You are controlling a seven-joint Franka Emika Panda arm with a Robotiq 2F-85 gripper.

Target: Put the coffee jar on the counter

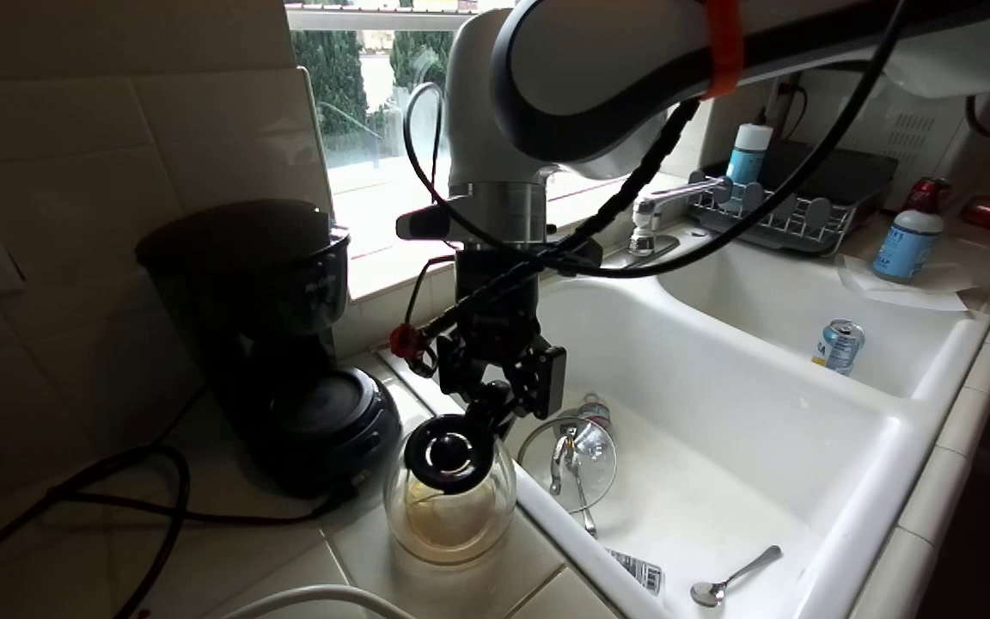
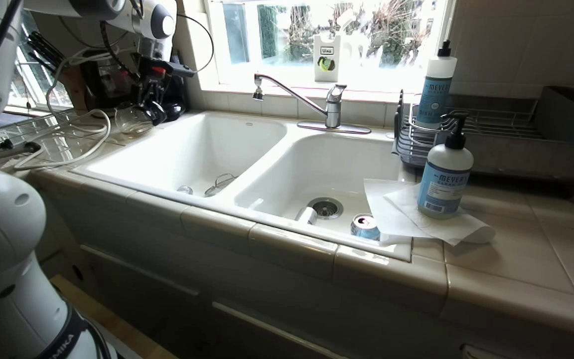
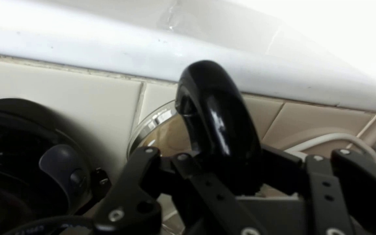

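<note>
The coffee jar, a round clear-glass carafe with black rim and handle, is at the tiled counter, beside the sink edge; it also shows in an exterior view. Brownish residue shows inside it. I cannot tell whether its base touches the tiles. My gripper is above the jar's sink-side edge. In the wrist view the jar's black handle stands between the fingers, with no gap seen at either side, so it looks shut on the handle. The contact at the left finger is dark and partly hidden.
The black coffee maker stands close behind the jar, its cord on the counter. The white double sink lies alongside, holding a spoon and clear glassware. A white cable curves near the jar. The faucet is farther off.
</note>
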